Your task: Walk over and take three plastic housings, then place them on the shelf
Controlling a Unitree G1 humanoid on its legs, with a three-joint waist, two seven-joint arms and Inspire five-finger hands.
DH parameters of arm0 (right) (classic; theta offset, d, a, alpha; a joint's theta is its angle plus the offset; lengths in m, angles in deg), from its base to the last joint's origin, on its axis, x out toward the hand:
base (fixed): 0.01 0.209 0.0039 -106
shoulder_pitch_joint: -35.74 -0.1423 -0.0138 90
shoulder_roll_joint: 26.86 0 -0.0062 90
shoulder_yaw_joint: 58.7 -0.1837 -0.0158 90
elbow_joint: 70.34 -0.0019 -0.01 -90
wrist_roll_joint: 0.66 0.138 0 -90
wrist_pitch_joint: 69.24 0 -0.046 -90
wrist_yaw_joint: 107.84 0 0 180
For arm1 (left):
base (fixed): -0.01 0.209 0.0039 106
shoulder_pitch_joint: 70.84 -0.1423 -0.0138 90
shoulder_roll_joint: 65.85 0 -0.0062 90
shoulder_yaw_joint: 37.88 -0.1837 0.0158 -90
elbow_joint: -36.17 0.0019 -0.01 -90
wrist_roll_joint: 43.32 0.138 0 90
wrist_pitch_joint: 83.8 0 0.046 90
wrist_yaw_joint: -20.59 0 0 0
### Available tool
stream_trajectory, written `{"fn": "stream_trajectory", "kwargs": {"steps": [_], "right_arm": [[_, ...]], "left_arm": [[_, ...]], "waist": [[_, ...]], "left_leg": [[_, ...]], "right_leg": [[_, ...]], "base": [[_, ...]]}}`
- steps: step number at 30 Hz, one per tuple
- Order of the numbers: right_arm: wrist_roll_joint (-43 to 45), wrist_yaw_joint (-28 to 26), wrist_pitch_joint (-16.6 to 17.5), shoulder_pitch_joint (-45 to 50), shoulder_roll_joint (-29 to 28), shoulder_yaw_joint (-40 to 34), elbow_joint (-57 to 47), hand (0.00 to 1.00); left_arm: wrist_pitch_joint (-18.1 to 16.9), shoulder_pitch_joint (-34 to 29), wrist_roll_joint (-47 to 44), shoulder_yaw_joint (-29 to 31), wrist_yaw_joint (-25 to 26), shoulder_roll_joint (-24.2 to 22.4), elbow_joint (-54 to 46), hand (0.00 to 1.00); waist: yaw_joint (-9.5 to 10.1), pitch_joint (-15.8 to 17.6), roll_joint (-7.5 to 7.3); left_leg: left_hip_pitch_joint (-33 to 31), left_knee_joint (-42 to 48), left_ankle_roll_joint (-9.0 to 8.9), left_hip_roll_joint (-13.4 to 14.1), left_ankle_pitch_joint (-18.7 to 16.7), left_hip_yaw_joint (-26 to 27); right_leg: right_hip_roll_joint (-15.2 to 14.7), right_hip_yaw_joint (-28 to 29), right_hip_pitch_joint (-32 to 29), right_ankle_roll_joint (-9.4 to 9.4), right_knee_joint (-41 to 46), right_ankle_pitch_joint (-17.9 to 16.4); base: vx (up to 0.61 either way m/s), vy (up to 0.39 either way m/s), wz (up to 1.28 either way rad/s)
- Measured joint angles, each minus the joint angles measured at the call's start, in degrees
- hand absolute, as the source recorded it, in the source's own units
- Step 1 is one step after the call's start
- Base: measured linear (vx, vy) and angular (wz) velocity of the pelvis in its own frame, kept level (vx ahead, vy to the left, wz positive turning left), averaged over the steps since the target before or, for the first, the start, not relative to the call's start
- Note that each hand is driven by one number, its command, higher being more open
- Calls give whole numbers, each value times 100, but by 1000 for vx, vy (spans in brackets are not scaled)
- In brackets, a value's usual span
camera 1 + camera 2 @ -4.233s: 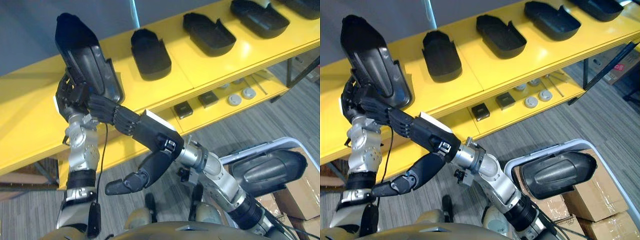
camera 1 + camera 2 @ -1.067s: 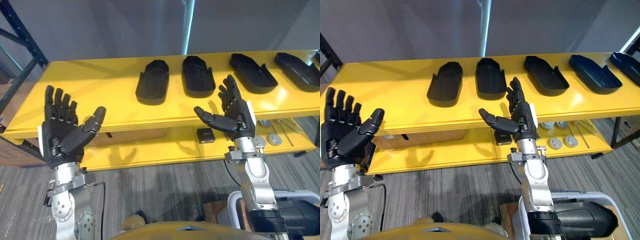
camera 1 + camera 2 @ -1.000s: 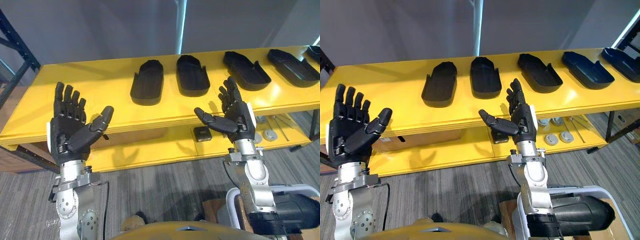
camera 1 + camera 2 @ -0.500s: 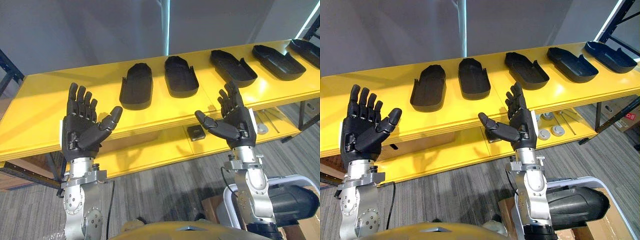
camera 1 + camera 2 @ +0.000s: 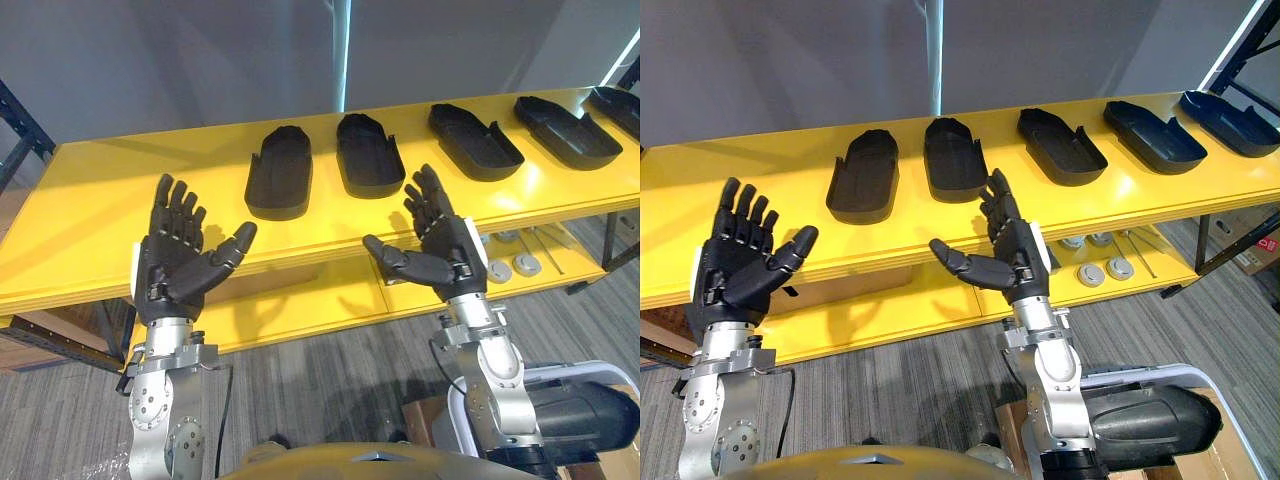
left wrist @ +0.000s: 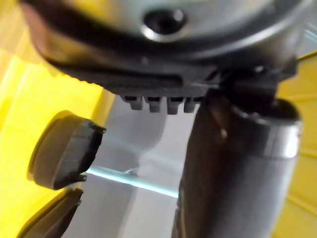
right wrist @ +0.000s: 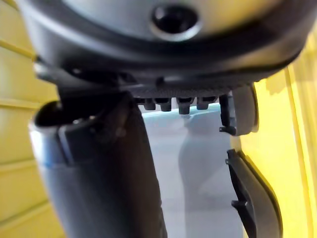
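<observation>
The left hand and right hand are spread open and empty before the shelf, where five housings lie; these look light, rigid and smooth, so grip across the side walls.

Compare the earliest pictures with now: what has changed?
The left hand has let go of what it held up, steadied by the right hand; both are open and empty before the shelf. The leftmost housing seems to be that piece. The other shelf housings and another housing in the cart stayed.
</observation>
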Motion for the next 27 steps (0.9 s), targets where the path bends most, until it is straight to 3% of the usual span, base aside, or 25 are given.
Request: {"fn": "stream_trajectory", "kwargs": {"steps": [5, 9, 10, 15, 19, 27], "right_arm": [[4, -8, -243, 18, 77, 286, 1, 100], [23, -17, -243, 173, 88, 345, 1, 100], [233, 3, -233, 260, 107, 550, 9, 100], [233, 3, -233, 260, 108, 550, 9, 100], [253, 60, -197, 261, 113, 532, 17, 100], [633, 62, -50, 543, 98, 75, -13, 100]], "left_arm": [[643, -47, 267, -475, -469, 388, 438, 100], [712, -53, 269, -618, -435, 407, 593, 100], [492, -35, 384, -786, 279, 418, 593, 100], [491, -35, 383, -792, 280, 418, 593, 100], [347, -37, 372, -875, 281, 428, 594, 100], [-243, -18, 369, -993, 309, 559, 367, 100]], "waist": [[-14, -14, 1], [-31, -17, 7], [-41, -138, 85], [-39, -130, 73], [-30, -19, -38], [-101, 418, -17]], "left_leg": [[4, 1, 6, -12, 4, 21], [26, 2, 5, -8, 4, 96], [194, -200, -5, -21, 93, 186], [194, -187, -4, -17, 94, 185], [122, 73, 31, 21, 25, 188], [-623, 1030, 26, 119, -551, 41]], "right_leg": [[-10, 17, -14, 0, 0, 0], [2, 88, -42, 0, 0, 0], [15, 169, -20, 20, -3, 12], [17, 171, -17, 20, -3, 13], [22, 263, -18, 20, 22, 12], [-6, 856, -689, 9, 304, -27]], "base": [[-4, 2, -2], [-7, -5, -9], [0, 0, 0], [0, 0, 0], [-8, -5, -5], [-89, 14, -20]]}}
